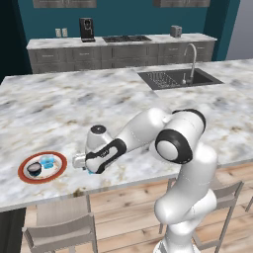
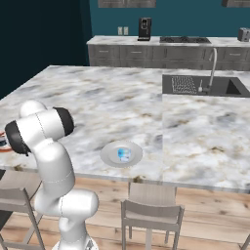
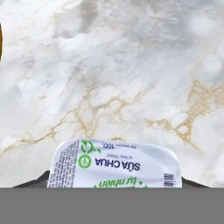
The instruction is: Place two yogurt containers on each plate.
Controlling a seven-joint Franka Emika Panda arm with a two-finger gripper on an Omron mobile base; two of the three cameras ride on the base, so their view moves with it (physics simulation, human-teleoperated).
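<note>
Hand view: yogurt cup (image 3: 114, 168) held in the pincer (image 3: 114, 186) over the worktop (image 3: 131, 65).
Orange-rimmed plate (image 1: 24, 177): black cup (image 1: 34, 169), blue cup (image 1: 47, 161).
Grey plate (image 2: 108, 157): one blue cup (image 2: 124, 155).

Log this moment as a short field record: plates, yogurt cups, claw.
orange-rimmed plate: holds a black cup and a blue cup
plain plate: holds one blue cup
fourth cup: between the claw fingers, printed lid facing the hand camera
claw position: low over the marble counter, just right of the orange-rimmed plate
</note>
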